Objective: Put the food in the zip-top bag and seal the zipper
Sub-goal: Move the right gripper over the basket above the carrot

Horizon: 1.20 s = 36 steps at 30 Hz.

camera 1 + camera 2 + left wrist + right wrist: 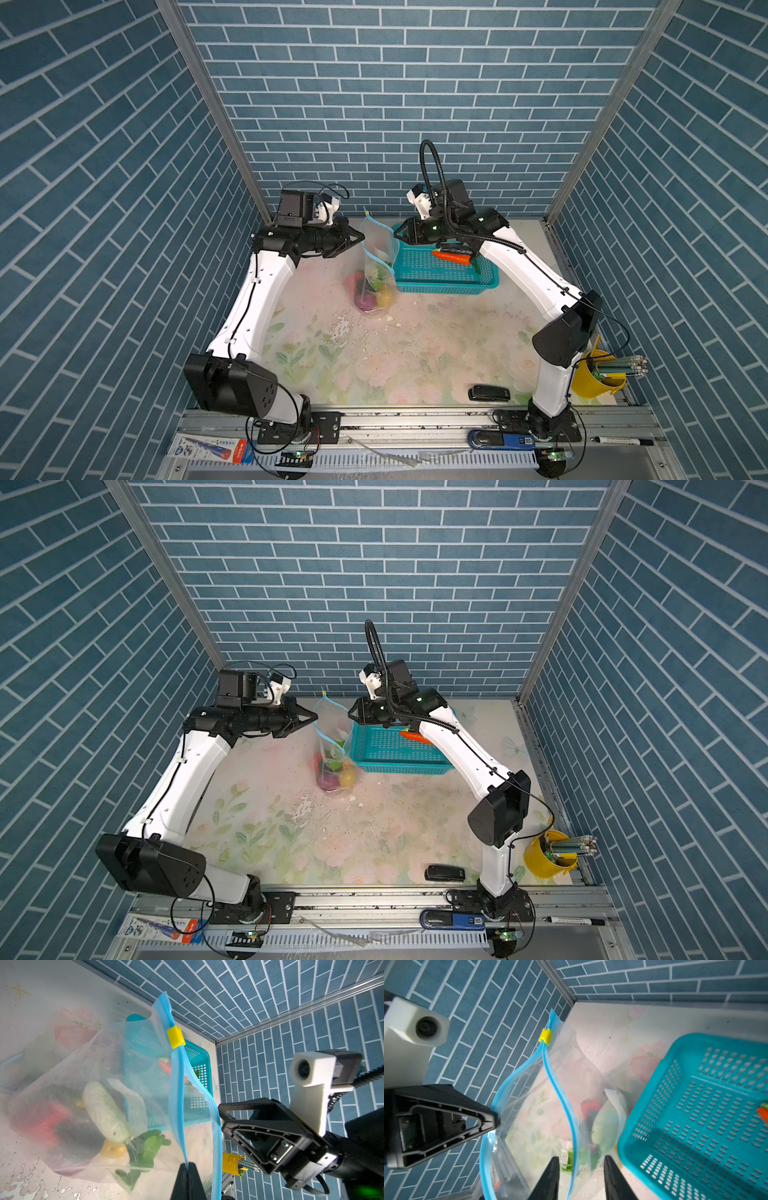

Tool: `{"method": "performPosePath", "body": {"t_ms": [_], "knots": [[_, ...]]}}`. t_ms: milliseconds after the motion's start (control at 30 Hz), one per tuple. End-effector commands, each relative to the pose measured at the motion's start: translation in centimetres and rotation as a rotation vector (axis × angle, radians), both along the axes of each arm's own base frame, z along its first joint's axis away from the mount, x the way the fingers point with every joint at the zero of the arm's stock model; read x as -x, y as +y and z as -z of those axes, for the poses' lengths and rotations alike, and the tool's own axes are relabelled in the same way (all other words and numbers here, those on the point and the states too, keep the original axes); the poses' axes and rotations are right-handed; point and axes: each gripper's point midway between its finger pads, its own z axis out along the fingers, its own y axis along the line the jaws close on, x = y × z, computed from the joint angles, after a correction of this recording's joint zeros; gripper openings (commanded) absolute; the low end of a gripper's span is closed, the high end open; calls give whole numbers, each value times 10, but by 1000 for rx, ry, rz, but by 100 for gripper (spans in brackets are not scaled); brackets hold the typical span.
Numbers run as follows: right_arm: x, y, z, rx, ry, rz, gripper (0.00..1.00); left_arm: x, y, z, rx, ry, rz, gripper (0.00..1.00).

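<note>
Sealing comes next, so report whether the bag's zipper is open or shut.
Open. From the yellow slider near one end, the zipper's two blue strips bow apart; the left gripper pinches one strip.

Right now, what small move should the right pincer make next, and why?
Probably draw the right pincer back off the zipper and swing it over the basket toward the carrot. Its jaws stand open astride one zipper lip, gripping nothing. The left pincer is shut on the other lip, holding the mouth of the zip-top bag open, and the carrot lies outside it.
</note>
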Motion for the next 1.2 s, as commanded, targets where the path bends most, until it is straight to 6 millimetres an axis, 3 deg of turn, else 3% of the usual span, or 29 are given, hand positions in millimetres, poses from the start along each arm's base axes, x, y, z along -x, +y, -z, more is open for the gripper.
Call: {"method": "performPosePath", "body": {"t_ms": [0,233,467,700,1000,1167], "knots": [[-1,-13,-19,58,-112,-21,41,6,-1,-16,14,-70,27,0],[-20,-55,-17,154,-166,73,44,6,-1,-17,12,-80,33,0],[-46,-95,0,135,-146,273,44,7,-1,-13,12,-73,37,0],[-85,-149,51,188,-99,524,45,5,-2,-11,13,-75,42,0],[-108,-182,104,199,-72,650,45,1,-3,-10,11,-84,42,0],[-118,-209,127,221,-8,850,45,-3,-3,-8,10,-83,44,0]]}}
